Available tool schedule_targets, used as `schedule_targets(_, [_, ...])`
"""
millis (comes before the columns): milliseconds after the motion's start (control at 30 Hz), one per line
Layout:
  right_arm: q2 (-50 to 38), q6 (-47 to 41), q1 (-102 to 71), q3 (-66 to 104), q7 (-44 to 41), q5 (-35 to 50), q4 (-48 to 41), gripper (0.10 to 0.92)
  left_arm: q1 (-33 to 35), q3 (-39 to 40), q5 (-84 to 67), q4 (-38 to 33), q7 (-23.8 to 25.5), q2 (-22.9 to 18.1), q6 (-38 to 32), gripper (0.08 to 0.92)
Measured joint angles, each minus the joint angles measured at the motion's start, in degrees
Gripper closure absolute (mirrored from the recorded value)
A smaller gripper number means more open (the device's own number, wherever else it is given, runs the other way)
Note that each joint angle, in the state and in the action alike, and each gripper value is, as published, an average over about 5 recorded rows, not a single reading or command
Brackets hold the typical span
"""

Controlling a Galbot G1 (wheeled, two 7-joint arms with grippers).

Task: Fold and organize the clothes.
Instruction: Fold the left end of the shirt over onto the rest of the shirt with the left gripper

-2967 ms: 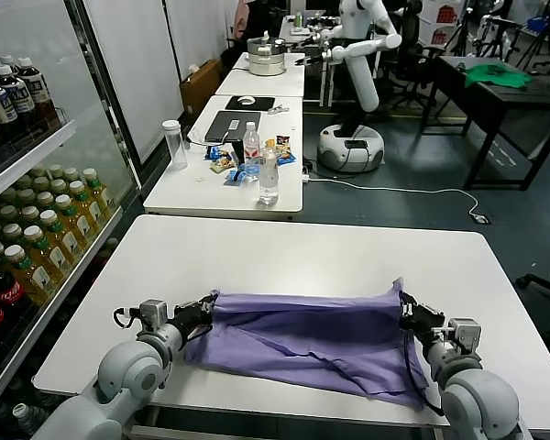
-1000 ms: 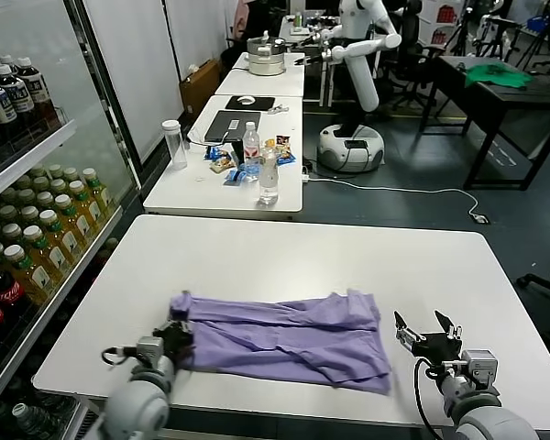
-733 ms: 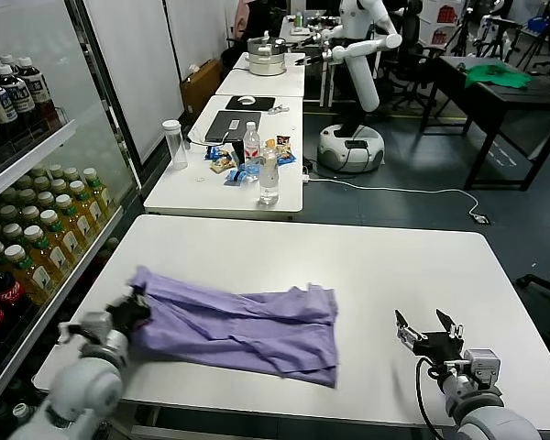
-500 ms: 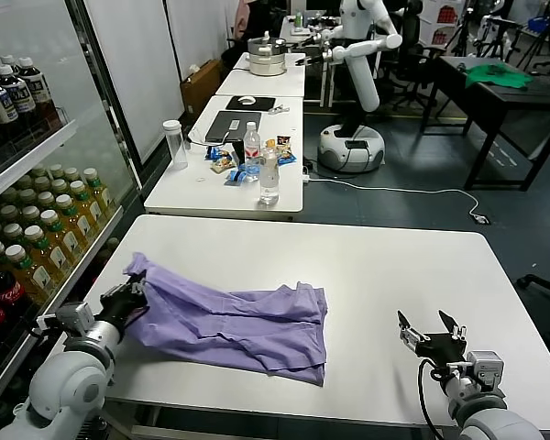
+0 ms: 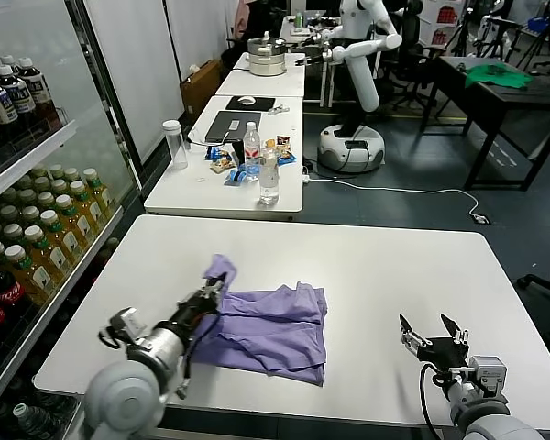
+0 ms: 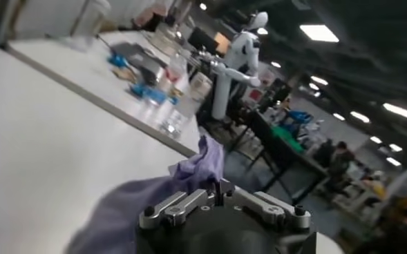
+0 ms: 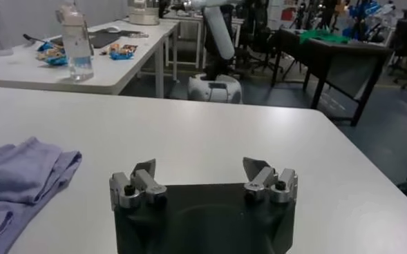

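Note:
A lavender T-shirt [image 5: 273, 328] lies bunched on the white table [image 5: 367, 266], left of centre near the front edge. My left gripper [image 5: 213, 291] is shut on the shirt's left corner and holds that corner lifted above the rest of the cloth. In the left wrist view the purple cloth [image 6: 196, 165] rises from between the closed fingers of my left gripper [image 6: 217, 190]. My right gripper [image 5: 433, 333] hovers open and empty at the front right of the table, apart from the shirt. The right wrist view shows my right gripper [image 7: 202, 178] spread wide, with the shirt's edge [image 7: 23, 176] off to one side.
A drinks cabinet [image 5: 27, 211] full of bottles stands along the left. Behind my table, another table [image 5: 229, 174] carries a laptop, bottles [image 5: 268, 174] and snacks. A white robot [image 5: 359, 55] and a dark table with a green cloth [image 5: 495, 75] stand farther back.
My left gripper has swung from the table's left edge back toward the middle, carrying the shirt corner over the cloth, which is now narrower. The right gripper has opened and let go of the shirt.

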Motion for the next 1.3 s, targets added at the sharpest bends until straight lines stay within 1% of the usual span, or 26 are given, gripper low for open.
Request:
schedule_targets(233, [-0.03,0.02,0.11,0.04,-0.05,0.01,-0.06,0.203,-3.95,6.09,-1.09,4.85,-0.54,-5.18,-0.46,0.896])
schedule_targets(400, [-0.09,0.06,0.16,0.14,-0.1,0.04,-0.36,0.203,-6.11,9.34,-0.82,8.1,-0.2,-7.44,-0.39,0.895])
schedule_targets(500, [-0.13,0.09,0.43,0.03,-0.12,0.05,-0.67,0.203,-6.96,11.01,-0.27,9.35,0.52,-8.36,-0.45,0.86])
schedule_targets(733, [0.05,0.1,1.22,-0.67,-0.11,0.0,-1.41,0.203,-8.25,13.25,0.48,11.66,2.84,-10.17,-1.03,0.668])
schedule_targets(933, [0.43,0.2,1.57,-0.89,-0.15,-0.09,-1.76,0.203,-7.41,13.01,1.4,11.57,4.47,-9.9,-1.68,0.486])
schedule_targets(1000, [0.5,0.32,1.61,-0.88,-0.2,-0.1,-1.86,0.203,-6.72,12.53,2.61,11.03,4.86,-9.35,-2.11,0.417])
schedule_targets(1067, [0.56,0.48,1.69,-0.86,-0.24,-0.13,-1.98,0.203,-5.86,11.83,4.43,10.34,5.15,-8.46,-2.61,0.365])
schedule_targets(1200, [0.79,0.69,1.88,-0.9,-0.28,-0.3,-2.1,0.203,-3.85,9.91,9.32,9.15,5.3,-5.96,-3.42,0.247])
schedule_targets(1300, [1.03,0.77,1.92,-1.06,-0.32,-0.54,-2.11,0.203,-2.67,8.7,14.84,9.2,4.99,-4.06,-4.27,0.193])
